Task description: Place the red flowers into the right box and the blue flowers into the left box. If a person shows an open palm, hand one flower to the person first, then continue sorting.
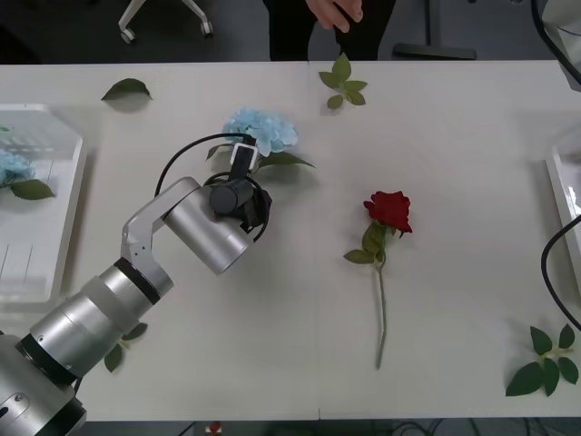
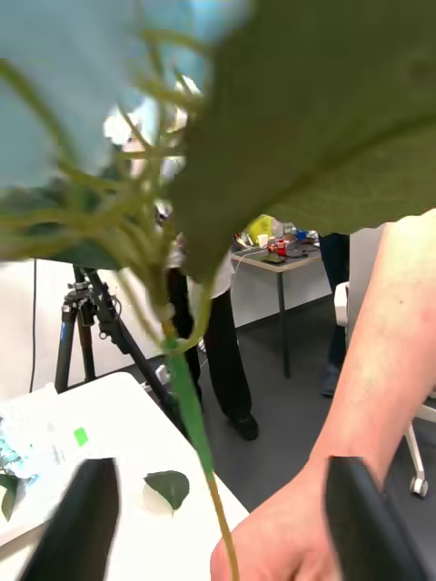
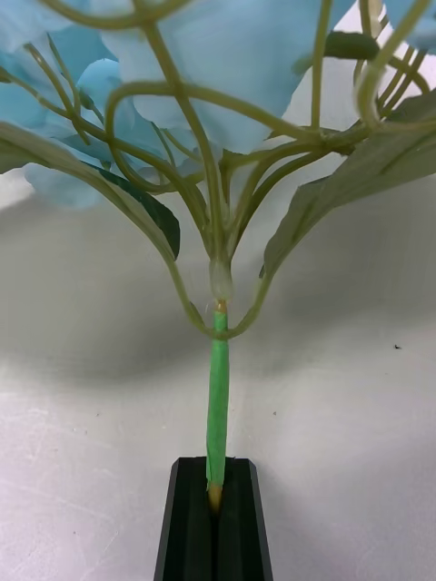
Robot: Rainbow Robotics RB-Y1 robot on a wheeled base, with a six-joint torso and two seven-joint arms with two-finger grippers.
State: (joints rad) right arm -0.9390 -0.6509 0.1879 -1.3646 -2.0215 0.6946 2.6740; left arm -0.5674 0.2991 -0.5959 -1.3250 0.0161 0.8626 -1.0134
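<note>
Left gripper (image 3: 214,522): black fingers pressed together on the thin green stem of a blue hydrangea (image 1: 261,129); in the front view the left arm reaches from the 7 o'clock corner toward the table centre, wrist just beside the bloom at its 6 o'clock
Gripped hydrangea: bloom is held above the white table (image 1: 454,182) at 11 o'clock from centre, a big leaf at its 4 o'clock; in the left wrist view the stem end sits pinched between the fingers, branches and pale blue petals (image 3: 227,82) fanning out above it
Right gripper (image 2: 218,522): black fingers spread wide, one at each lower corner of the right wrist view; a second blue flower's stem (image 2: 193,408) hangs between them, touching neither finger
Person's hand (image 2: 291,531): bare hand and forearm, close to the stem hanging between the right fingers; whether it touches the stem cannot be told; another hand (image 1: 334,13) appears at 12 o'clock in the front view
Red rose (image 1: 389,211): flat on the table at 3 o'clock from centre, bloom toward 12 o'clock, stem running toward 6 o'clock, well apart from both boxes
Left box (image 1: 64,209): white ribbed tray at 9 o'clock, holding one blue hydrangea (image 1: 11,167) with a leaf
Right box (image 1: 561,195): thin white rim at the 3 o'clock edge
Loose leaf sprigs (image 1: 342,82): at 12 o'clock, 10 o'clock and 5 o'clock on the table
</note>
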